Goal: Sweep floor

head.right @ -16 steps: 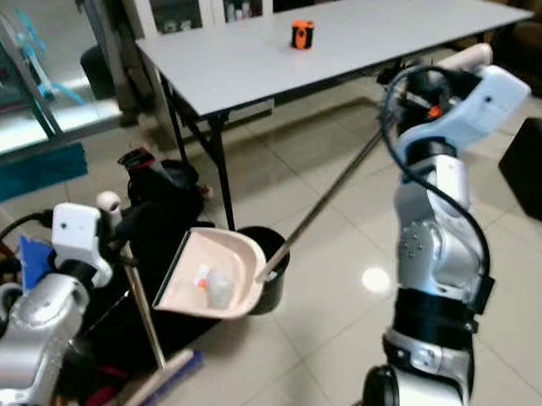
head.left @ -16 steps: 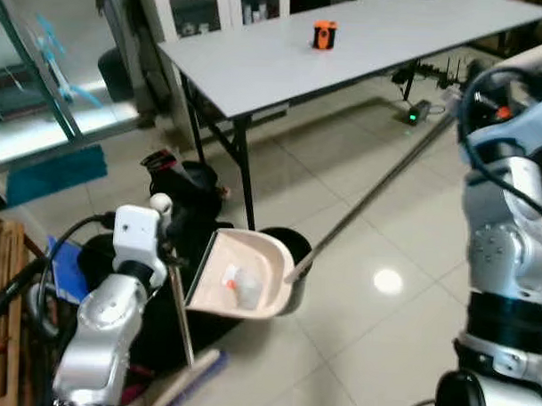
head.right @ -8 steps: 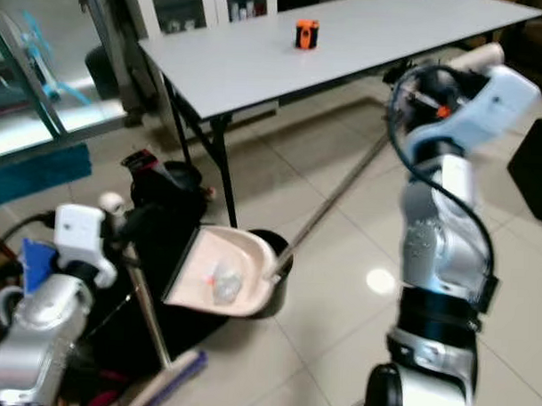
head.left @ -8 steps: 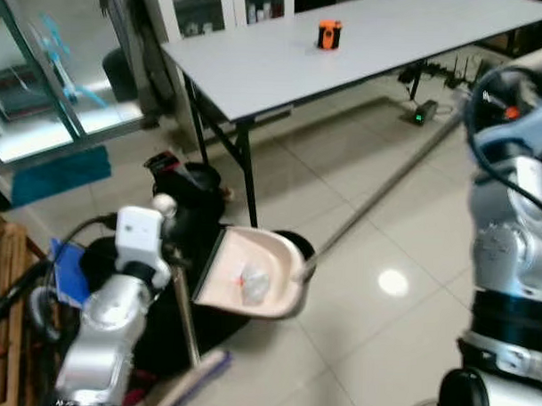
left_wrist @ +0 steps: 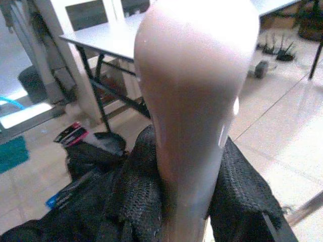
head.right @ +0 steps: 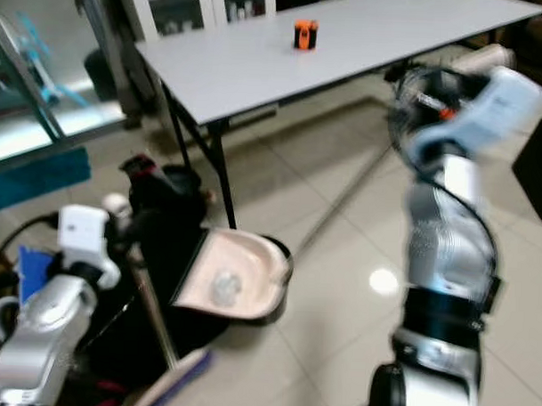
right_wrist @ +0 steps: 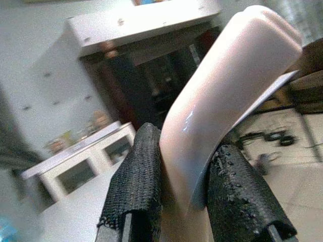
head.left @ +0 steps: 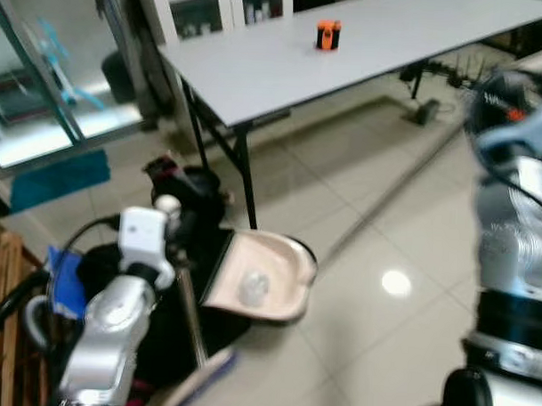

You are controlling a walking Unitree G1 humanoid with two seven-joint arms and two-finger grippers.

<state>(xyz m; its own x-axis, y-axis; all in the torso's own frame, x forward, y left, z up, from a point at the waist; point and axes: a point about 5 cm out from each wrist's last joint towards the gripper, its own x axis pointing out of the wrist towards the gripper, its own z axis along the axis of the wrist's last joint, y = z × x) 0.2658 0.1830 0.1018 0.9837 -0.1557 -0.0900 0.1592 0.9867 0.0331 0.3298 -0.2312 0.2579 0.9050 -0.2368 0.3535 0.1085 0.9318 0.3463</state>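
Note:
A cream dustpan [head.left: 261,276] with a clump of debris [head.left: 253,288] in it hangs tilted over a black bin [head.left: 302,249]. Its long handle [head.left: 389,196] is blurred and runs up to my right arm [head.left: 514,167]. In the right wrist view my right gripper [right_wrist: 184,194] is shut on the handle's cream end [right_wrist: 227,96], with both fingers [right_wrist: 139,174] pressed against it. My left gripper [left_wrist: 184,201] is shut on the pale top of the broom [left_wrist: 194,85]. The broom's stick [head.left: 189,314] stands beside the pan, with its brush [head.left: 199,384] on the floor.
A grey table [head.left: 258,64] with a small orange object [head.left: 328,33] stands behind the bin. Black bags [head.left: 184,184] and a blue item [head.left: 64,276] lie at my left. Wooden slats [head.left: 2,309] are at the far left, a dark box [head.right: 541,168] at the right.
The dustpan has shifted slightly to the right over the bin and tilted. The debris is still in the pan. The long handle is now blurred.

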